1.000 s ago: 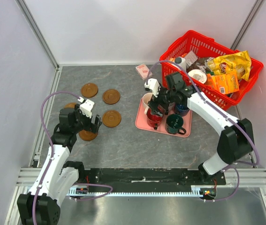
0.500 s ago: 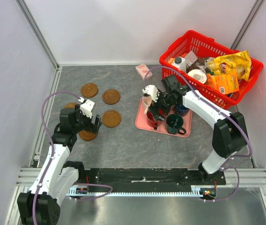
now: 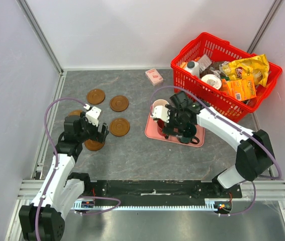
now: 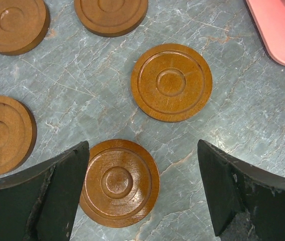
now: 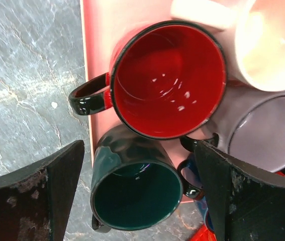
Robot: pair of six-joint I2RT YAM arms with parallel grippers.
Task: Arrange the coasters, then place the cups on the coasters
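Overhead, 2 robot arms reach over a grey stone-look table [image 3: 132,155]. On the left side, 5 brown coasters [image 3: 119,103] lie flat in a loose cluster, none touching another. The left claw [image 3: 96,132] hangs over the nearest 1, fingers spread wide and holding nothing.

From the left wrist camera, that nearest coaster [image 4: 118,182] lies on the table between the 2 dark fingers [image 4: 41,196]. It sits close against the left finger, with bare table between it and the right finger. A 2nd coaster [image 4: 171,82] lies just beyond the fingertips, toward the right. The other 3 sit further off, along the top and left edges of that view.

On the right side, a pink tray [image 3: 150,131] carries the mugs [image 3: 158,106], packed tightly together. The right claw [image 3: 175,131] hovers over them, spread wide and gripping nothing.

From the right wrist camera, 5 upright mugs show, a blue one partly hidden by the right finger. The green mug [image 5: 134,196] stands between the fingers, nearer the left 1, at the tray's edge. The red mug [image 5: 167,78] stands just beyond the fingertips, against the green mug, its handle pointing left. A cream mug [image 5: 263,40] presses against the red mug at the top right. A grey mug [image 5: 268,130] stands by the right finger, partly hidden behind it.

A red basket [image 3: 217,45] of packaged goods stands behind the tray.
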